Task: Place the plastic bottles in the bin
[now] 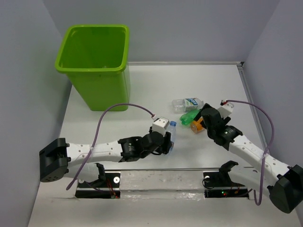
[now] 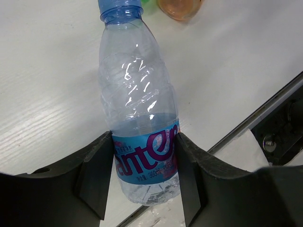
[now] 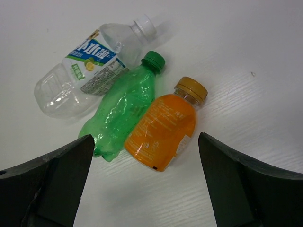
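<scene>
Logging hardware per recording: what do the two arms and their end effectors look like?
The left arm and right arm have white links, black joints and blocky black bases. Each wrist carries a white camera box and a looping mauve cable. The left end effector and right end effector are matte black, with two broad wedge-shaped fingers.

Left pincer [image 2: 142, 165] gripping blue-labelled clear bottle [image 2: 135, 90], white table [image 2: 42, 71] beneath
</scene>
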